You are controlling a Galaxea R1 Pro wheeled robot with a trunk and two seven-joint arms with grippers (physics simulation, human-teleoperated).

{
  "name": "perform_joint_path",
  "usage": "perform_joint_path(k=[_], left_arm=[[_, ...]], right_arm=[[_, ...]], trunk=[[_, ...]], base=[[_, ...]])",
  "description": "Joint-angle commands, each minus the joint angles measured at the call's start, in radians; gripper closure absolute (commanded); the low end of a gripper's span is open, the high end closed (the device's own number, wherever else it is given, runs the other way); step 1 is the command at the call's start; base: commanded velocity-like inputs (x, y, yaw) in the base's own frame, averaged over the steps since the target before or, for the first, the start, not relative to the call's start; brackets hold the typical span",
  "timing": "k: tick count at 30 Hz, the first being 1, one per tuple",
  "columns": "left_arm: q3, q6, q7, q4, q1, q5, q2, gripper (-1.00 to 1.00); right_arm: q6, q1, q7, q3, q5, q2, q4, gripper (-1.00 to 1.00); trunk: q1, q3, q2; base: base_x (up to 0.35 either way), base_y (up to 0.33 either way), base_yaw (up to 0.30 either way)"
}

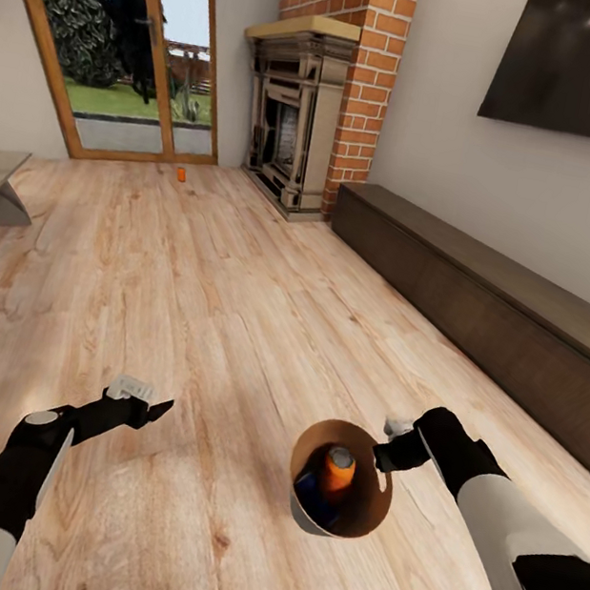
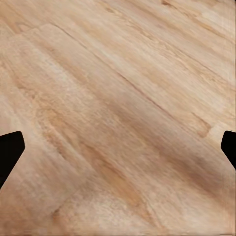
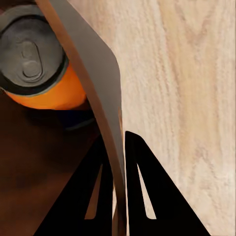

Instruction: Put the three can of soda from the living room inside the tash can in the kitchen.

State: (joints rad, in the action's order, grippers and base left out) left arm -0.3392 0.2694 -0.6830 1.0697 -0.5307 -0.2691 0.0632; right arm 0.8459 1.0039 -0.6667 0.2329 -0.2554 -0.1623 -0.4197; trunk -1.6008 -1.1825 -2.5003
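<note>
Two drink cans sit inside the small round tapered bin (image 1: 371,514), copper-brown inside and greyish-tan outside, at the lower middle of the head view: a bright orange can (image 1: 337,471) standing upright with its grey top showing, and a dark blue can (image 1: 308,487) just beside it, lower and partly hidden by the orange one. The right gripper (image 1: 384,459), black and at the end of a white-and-black arm in the lower right of the frame, has its jaws closed narrow on the bin's rim; in the right wrist view the thin wall of the bin (image 3: 101,88) runs between the two black fingers (image 3: 142,196), one inside and one outside, with the orange can (image 3: 46,73) and a sliver of the blue can (image 3: 76,119) behind the wall. The bin is held tilted above the light wood plank floor (image 1: 235,304).

A third can, small and bright orange (image 1: 181,174), stands on the floor far off in the upper left of the head view, near the wood-framed glass doors (image 1: 137,35) and well apart from the bin. To its right rise the red-brick fireplace (image 1: 316,95) and a long dark low cabinet (image 1: 488,300) along the wall under a black screen (image 1: 587,66).

The left gripper (image 1: 147,406) hangs over bare floor in the lower left, its jaws wide and holding nothing; the left wrist view shows its dark fingertips (image 2: 10,152) at opposite edges over the planks.
</note>
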Motion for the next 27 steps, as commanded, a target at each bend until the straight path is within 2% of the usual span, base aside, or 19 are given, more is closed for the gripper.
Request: perform_joint_path(k=[1, 9, 15, 27], left_arm=[[0.000, 0.000, 0.002, -0.001, 0.004, 0.001, 0.000, -1.00], [-0.001, -0.034, 0.015, -0.004, 0.052, 0.004, -0.003, -1.00], [-0.002, -0.039, 0.016, -0.004, 0.078, 0.007, -0.007, -1.00], [-0.003, -0.040, 0.016, -0.004, 0.081, 0.007, -0.009, -1.00]], right_arm=[[0.001, -0.003, -0.005, -0.006, 0.019, 0.000, -0.001, 1.00], [-0.007, -0.016, -0.004, -0.007, 0.019, -0.002, -0.002, 1.00], [-0.006, -0.016, -0.002, -0.052, 0.019, 0.004, -0.002, 1.00], [-0.006, -0.020, 0.042, -0.059, 0.019, 0.016, -0.001, 1.00]], trunk=[[0.001, 0.004, 0.000], [0.002, 0.007, 0.003], [0.002, -0.001, 0.003], [0.002, -0.018, 0.003]], base=[[0.000, 0.000, 0.000], [0.000, 0.000, 0.001], [0.009, 0.000, 0.049], [0.274, 0.000, 0.068]])
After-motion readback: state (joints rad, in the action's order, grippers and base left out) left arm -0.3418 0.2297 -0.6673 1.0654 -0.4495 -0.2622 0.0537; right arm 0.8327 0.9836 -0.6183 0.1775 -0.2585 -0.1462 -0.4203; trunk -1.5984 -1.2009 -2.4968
